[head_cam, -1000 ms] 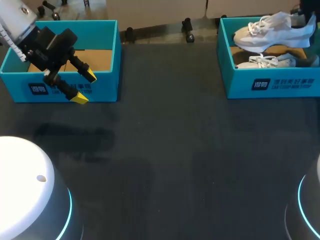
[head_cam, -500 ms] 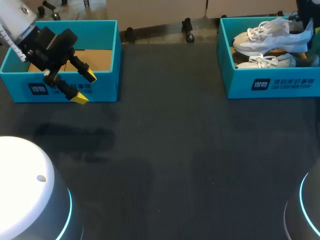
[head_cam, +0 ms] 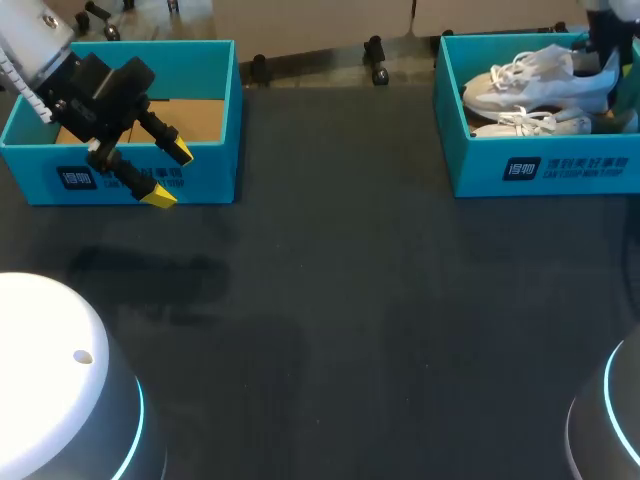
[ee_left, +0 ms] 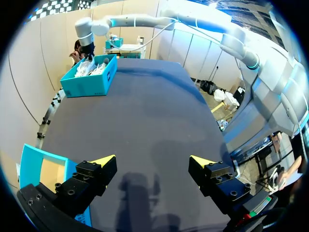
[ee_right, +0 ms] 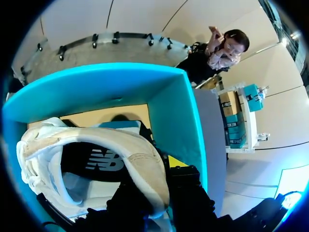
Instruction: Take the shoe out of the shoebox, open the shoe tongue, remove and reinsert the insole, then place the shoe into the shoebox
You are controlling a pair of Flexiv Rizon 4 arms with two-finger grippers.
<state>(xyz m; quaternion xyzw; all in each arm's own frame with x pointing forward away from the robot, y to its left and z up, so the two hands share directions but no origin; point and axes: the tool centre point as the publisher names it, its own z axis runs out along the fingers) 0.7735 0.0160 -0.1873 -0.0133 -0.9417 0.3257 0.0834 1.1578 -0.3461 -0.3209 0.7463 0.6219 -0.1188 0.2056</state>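
Observation:
A white and pale grey shoe (head_cam: 540, 80) hangs tilted over the right teal shoebox (head_cam: 540, 165), its heel end up at my right gripper (head_cam: 604, 48). In the right wrist view that gripper (ee_right: 160, 167) is shut on the shoe's heel collar (ee_right: 133, 147), with one yellow tip showing beside it and the other hidden behind the shoe. A second white shoe (head_cam: 530, 125) lies in the box below. My left gripper (head_cam: 168, 172) stands open and holds nothing at the front wall of the left teal box (head_cam: 228, 100); its spread tips (ee_left: 153, 162) point along the dark table.
The left box (ee_left: 42, 170) shows only its brown cardboard floor. The dark tabletop (head_cam: 330, 300) lies between the two boxes. Two white robot bases sit at the near corners, the left one (head_cam: 55, 390) the larger in view.
The held shoe has sunk a little and shifted left, closer to the right box's rim. The left arm has not moved.

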